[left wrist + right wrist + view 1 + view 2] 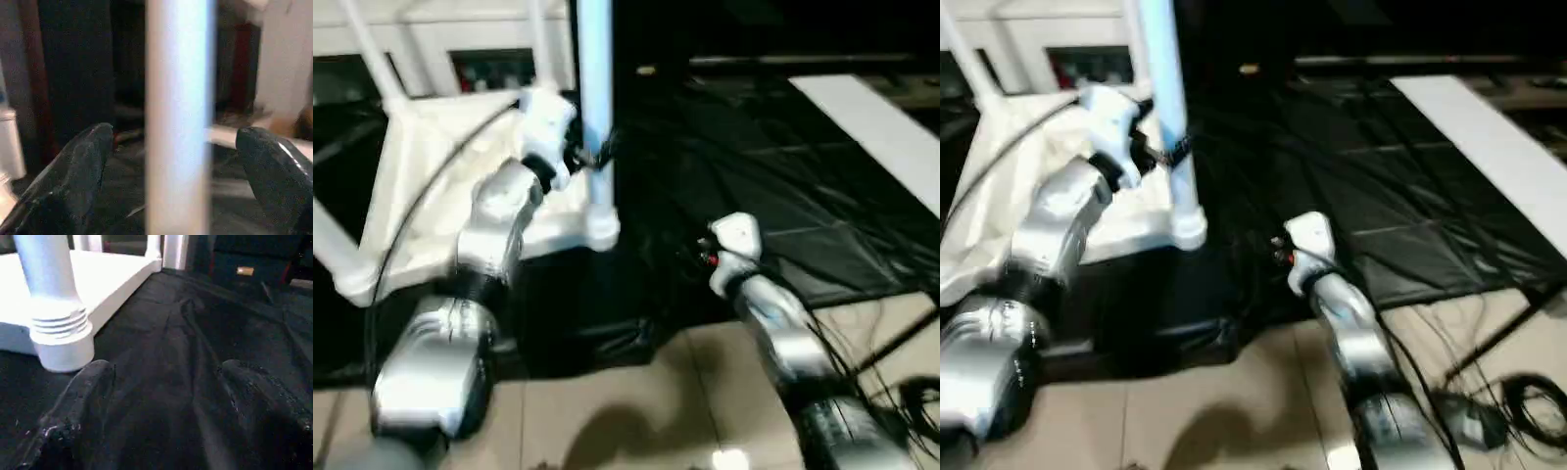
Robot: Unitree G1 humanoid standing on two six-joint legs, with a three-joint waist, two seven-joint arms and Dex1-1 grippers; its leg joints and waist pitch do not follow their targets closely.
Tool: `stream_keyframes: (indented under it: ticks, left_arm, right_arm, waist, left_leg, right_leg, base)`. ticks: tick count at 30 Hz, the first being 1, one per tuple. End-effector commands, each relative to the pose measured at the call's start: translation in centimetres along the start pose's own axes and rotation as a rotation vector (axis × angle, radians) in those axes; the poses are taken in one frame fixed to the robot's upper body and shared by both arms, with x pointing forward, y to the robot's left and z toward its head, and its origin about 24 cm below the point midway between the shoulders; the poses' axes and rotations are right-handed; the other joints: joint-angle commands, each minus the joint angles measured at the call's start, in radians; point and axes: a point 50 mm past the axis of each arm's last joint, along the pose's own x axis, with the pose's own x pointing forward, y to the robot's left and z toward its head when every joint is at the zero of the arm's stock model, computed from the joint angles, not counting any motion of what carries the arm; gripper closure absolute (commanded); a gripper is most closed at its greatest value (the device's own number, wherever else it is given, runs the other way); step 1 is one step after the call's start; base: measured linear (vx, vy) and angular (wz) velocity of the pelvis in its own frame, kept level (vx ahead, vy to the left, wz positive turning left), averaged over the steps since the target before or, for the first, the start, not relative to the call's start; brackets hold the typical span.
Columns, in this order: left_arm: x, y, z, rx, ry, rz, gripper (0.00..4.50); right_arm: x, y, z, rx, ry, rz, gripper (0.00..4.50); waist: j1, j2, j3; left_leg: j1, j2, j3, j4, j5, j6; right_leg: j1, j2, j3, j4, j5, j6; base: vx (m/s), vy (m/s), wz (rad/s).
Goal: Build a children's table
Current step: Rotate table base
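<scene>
Table (440, 186) is seen upside down on a black sheet (773, 186), top down, ribbed underside up. Its far and left edges are in view, and much of the underside is hidden behind the left forearm (489, 230). Ribs are hard to make out through the blur.

Near-right leg (595, 108) stands upright in its corner socket (597, 227), long axis vertical, upper end cut off at the frame top. More legs are seen at the other corners, tilted slightly outward, all cropped: one at the far left corner (367, 49), one at the near left (333, 240), one behind the near-right leg (540, 39).

Left gripper (176, 147) is placed around the near-right leg, well above the socket. In the left wrist view the fingers (78, 161) stand spread wide, one on each side of the leg, with a gap showing on both sides; the leg is not clamped.

Right gripper (161, 382) is held low over the sheet, just right of the socket. Its fingers (83, 391) are spread apart with nothing between them.

A white cabinet (460, 44) stands behind the table, mostly blurred. A white board (876, 127) lies on the sheet well right of the table, partly cropped.
</scene>
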Motion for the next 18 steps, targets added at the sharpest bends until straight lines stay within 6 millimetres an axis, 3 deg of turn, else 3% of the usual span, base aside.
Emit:
stream_keyframes:
  ticks: [1,3,5,6,8,9,11,12,14,16,17,18]
  left_arm:
    - [-1.5,-1.5,0.2,-0.045,-0.035,-0.039,0.02]
    - [-3.7,-2.8,-0.8,-0.080,-0.001,-0.049,0.02]
    - [-5.1,-3.3,-1.5,-0.094,0.036,-0.024,0.02]
    - [-5.6,-3.4,-1.8,-0.096,0.050,-0.008,0.02]
    - [-11.1,-3.7,-4.2,-0.088,0.172,0.201,0.02]
    - [-11.3,-3.7,-4.2,-0.086,0.177,0.211,0.02]
    - [-14.3,-3.9,-5.3,-0.044,0.259,0.347,0.02]
    - [-14.5,-3.8,-5.3,-0.041,0.262,0.355,0.02]
    - [-15.2,-3.6,-5.2,-0.026,0.257,0.418,0.02]
    - [-15.3,-3.1,-5.0,-0.033,0.230,0.497,0.02]
    - [-15.4,-3.1,-4.9,-0.034,0.229,0.513,0.02]
    - [-15.4,-3.1,-4.9,-0.034,0.229,0.513,0.02]
  right_arm:
    - [-0.9,-0.1,1.0,0.018,-0.023,-0.002,0.66]
    - [-1.9,0.1,1.5,0.023,-0.027,-0.016,0.66]
    - [-2.4,0.2,1.7,0.024,-0.020,-0.026,0.66]
    - [-2.6,0.2,1.8,0.022,-0.015,-0.030,0.66]
    - [-3.4,0.5,1.6,-0.030,0.058,-0.063,0.66]
    - [-3.4,0.5,1.6,-0.033,0.061,-0.064,0.66]
    - [-3.8,0.4,1.9,-0.058,0.043,-0.079,0.66]
    - [-3.8,0.4,1.9,-0.058,0.041,-0.081,0.66]
    - [-3.9,0.6,1.9,-0.063,0.045,-0.073,0.66]
    - [-3.8,0.8,1.9,-0.079,0.062,-0.082,0.66]
    - [-3.9,0.8,1.9,-0.081,0.069,-0.086,0.66]
    - [-3.9,0.8,1.9,-0.081,0.069,-0.086,0.66]
  waist:
    - [0.003,0.005,-0.074]
    - [0.002,0.004,-0.070]
    - [-0.008,0.005,-0.067]
    - [-0.008,0.007,-0.066]
    - [-0.017,0.004,-0.057]
    - [-0.025,0.003,-0.056]
    - [-0.033,-0.004,-0.054]
    - [-0.032,-0.001,-0.054]
    - [-0.033,-0.008,-0.051]
    - [-0.030,-0.006,-0.047]
    - [-0.015,-0.020,-0.041]
    - [-0.023,0.002,-0.044]
  left_leg:
    - [-0.011,0.010,0.014,-0.061,-0.040,0.063]
    - [-0.015,0.013,0.015,-0.065,-0.059,0.054]
    - [-0.009,0.003,0.024,-0.066,-0.086,0.040]
    - [-0.009,0.006,0.021,-0.068,-0.094,0.032]
    - [-0.016,0.011,0.020,-0.073,-0.125,0.021]
    - [-0.020,0.008,0.020,-0.074,-0.141,0.016]
    - [-0.015,0.003,0.023,-0.075,-0.178,0.016]
    - [-0.013,0.005,0.022,-0.076,-0.184,0.018]
    - [-0.013,0.004,0.021,-0.078,-0.201,0.023]
    - [-0.010,0.006,0.021,-0.079,-0.209,0.023]
    - [-0.069,-0.013,-0.017,-0.096,-0.205,0.073]
    - [-0.050,-0.015,-0.031,-0.098,-0.260,0.116]
  right_leg:
    - [0.089,-0.066,0.052,-0.057,0.110,-0.244]
    - [0.090,-0.067,0.052,-0.063,0.056,-0.217]
    - [0.075,-0.054,0.052,-0.079,-0.028,-0.176]
    - [0.077,-0.056,0.052,-0.078,-0.046,-0.170]
    - [0.078,-0.057,0.052,-0.087,-0.112,-0.141]
    - [0.079,-0.056,0.050,-0.093,-0.167,-0.114]
    - [0.065,-0.050,0.051,-0.110,-0.282,-0.063]
    - [0.063,-0.052,0.051,-0.111,-0.292,-0.060]
    - [0.058,-0.050,0.051,-0.117,-0.328,-0.045]
    - [0.051,-0.049,0.051,-0.120,-0.345,-0.042]
    - [0.100,-0.075,0.011,-0.104,-0.350,-0.035]
    - [0.095,-0.084,-0.012,-0.124,-0.423,-0.021]
  base:
    - [0.000,0.000,0.00]
    - [0.000,0.000,0.00]
    - [0.000,0.000,0.00]
    - [0.000,0.000,0.00]
    - [0.000,0.000,0.00]
    - [0.000,0.000,0.00]
    - [0.000,0.000,0.00]
    - [0.000,0.000,0.00]
    - [0.000,0.000,0.00]
    - [0.000,0.000,0.00]
    - [0.000,0.000,0.00]
    - [-0.011,0.011,0.32]
